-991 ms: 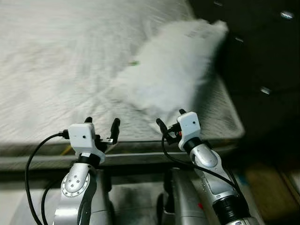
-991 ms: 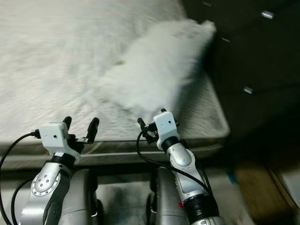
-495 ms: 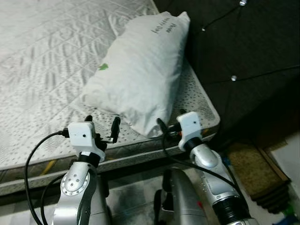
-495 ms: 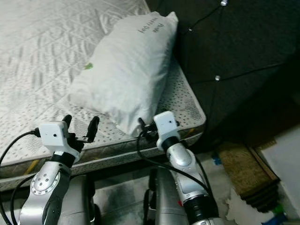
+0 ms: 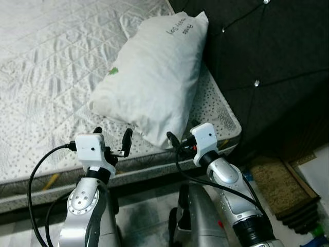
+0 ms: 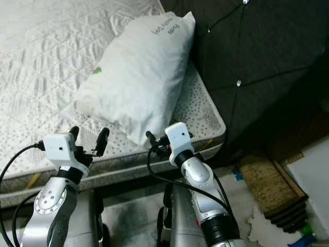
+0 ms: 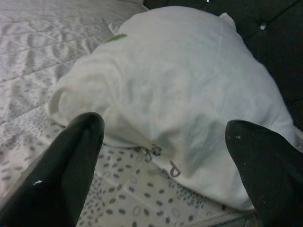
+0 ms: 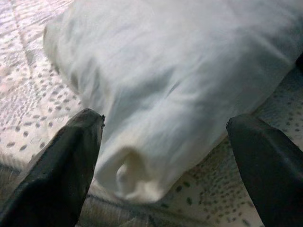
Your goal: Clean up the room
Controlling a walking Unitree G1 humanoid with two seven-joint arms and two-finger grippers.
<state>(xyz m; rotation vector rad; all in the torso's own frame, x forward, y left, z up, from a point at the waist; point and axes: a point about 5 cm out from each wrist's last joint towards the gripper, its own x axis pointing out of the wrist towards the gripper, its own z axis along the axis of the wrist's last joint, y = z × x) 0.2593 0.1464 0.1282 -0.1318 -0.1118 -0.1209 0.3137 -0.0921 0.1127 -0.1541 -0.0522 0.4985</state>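
Pillow point(image 5: 154, 77) on mattress point(image 5: 46, 67) bears dark, unreadable writing near its top.

1. A bedroom in a home: a bed with a bare quilted mattress point(image 5: 61, 62).
2. A white pillow point(image 5: 154, 77) lies at its head.
3. A dark, button-tufted padded headboard point(image 5: 267, 56) stands behind it.
4. A woven mat point(image 5: 280, 188) lies on the floor beside the bed.

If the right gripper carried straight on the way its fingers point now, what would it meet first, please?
Most likely the near end of the white fabric pillow, which lies between the open fingers of the right gripper on the quilted mattress; depth is uncertain.
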